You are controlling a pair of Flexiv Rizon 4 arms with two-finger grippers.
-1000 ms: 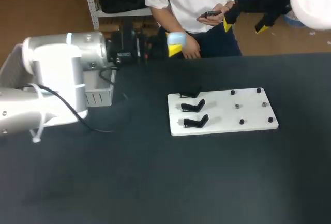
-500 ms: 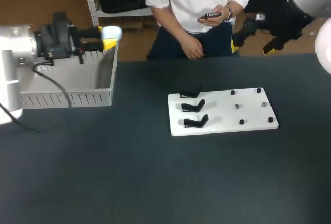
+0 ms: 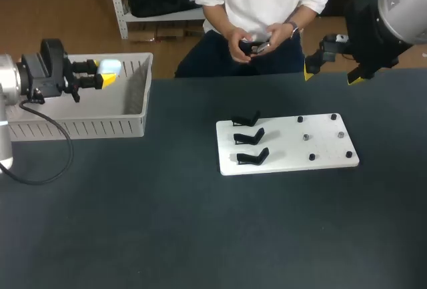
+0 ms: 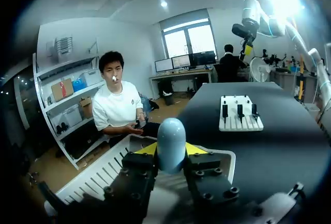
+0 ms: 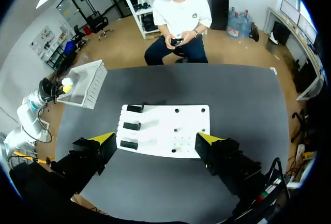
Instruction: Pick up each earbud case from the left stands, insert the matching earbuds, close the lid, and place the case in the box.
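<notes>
One pale blue earbud case [image 3: 111, 67] is pinched between the yellow tips of the left gripper [image 3: 101, 73]. It hangs over the white box [image 3: 87, 127], which sits at about ten o'clock on the table. In the left wrist view the case [image 4: 171, 144] stands upright between the fingers with its lid apparently down, and the box [image 4: 98, 177] lies below and ahead of it. Whether the earbuds are inside cannot be told.

Out at about two o'clock from the table's middle lies the white board [image 3: 287, 150]. Its three black stands [image 3: 251, 136] are all bare, and a few small dark pegs [image 3: 311, 157] sit on its right half. The right gripper [image 3: 331, 74] hangs at one o'clock over the far edge, fingers spread wide and holding nothing.

The step in hand looks like the drop into the box. The case seems to sit well above the box floor, so letting go from there could make it bounce, pop its lid or spill the earbuds. It also hangs towards the box's three o'clock wall, so any drift that way before release could clip the rim and tip it onto the table.
</notes>
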